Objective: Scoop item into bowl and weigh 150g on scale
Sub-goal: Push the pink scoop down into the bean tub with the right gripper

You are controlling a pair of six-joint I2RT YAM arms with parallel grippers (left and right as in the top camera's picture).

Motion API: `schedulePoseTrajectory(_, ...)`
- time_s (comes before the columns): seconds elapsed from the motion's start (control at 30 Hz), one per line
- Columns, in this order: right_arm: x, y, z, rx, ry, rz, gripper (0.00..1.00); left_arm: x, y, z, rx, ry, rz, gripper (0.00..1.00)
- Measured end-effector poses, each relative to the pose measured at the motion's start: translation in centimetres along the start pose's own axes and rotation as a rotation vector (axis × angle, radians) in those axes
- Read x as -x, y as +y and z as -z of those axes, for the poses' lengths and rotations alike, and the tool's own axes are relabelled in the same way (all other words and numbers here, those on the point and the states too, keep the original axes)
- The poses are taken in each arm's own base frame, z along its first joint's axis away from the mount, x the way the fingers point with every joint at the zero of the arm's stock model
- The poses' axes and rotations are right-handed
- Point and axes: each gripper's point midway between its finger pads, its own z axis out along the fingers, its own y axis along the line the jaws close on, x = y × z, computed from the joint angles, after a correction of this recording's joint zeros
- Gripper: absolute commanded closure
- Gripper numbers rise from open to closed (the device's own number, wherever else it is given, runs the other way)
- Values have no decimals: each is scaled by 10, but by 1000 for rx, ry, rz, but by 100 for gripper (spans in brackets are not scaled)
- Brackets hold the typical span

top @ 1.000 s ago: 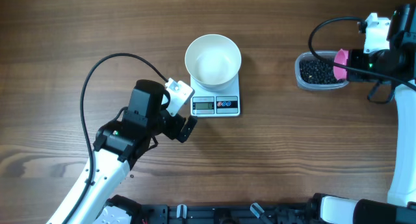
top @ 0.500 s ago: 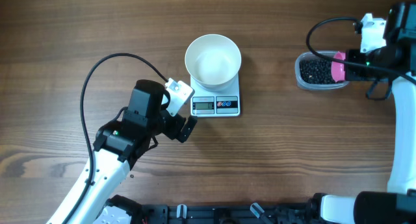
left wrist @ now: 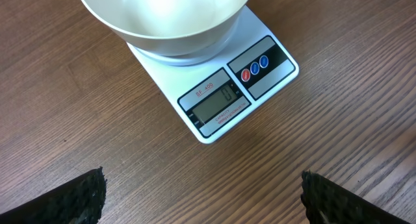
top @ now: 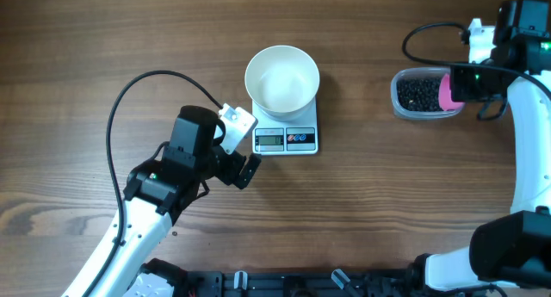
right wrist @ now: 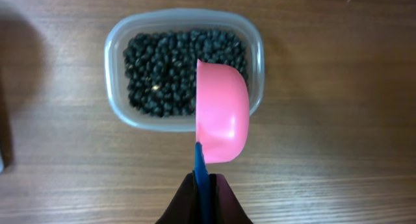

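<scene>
Lowered since a second ago, my right hand (right wrist: 203, 188) stays clamped on the blue handle of a pink scoop (right wrist: 224, 117) over the beans (right wrist: 162, 68) in their clear tub (right wrist: 117, 49), far right on the tabletop (top: 86, 39). My left hand (left wrist: 205, 198) gapes wide, empty, just near of the scale (top: 287, 139), the bowl (top: 282, 77) sitting on it.

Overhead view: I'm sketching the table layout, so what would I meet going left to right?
Left gripper → white bowl → clear tub of black beans → right gripper holding the pink scoop.
</scene>
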Motion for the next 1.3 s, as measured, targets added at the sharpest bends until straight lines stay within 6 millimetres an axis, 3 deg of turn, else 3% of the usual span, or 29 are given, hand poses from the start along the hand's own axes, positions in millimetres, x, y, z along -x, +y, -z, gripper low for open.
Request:
schedulePoseTrajectory(0.87,4,-7,-1,-41,-13,-16,96,0,0,0,0,0,0,0)
schedulePoseTrajectory(1.3,4,19,-37,-36,76,13,96,0,0,0,0,0,0,0)
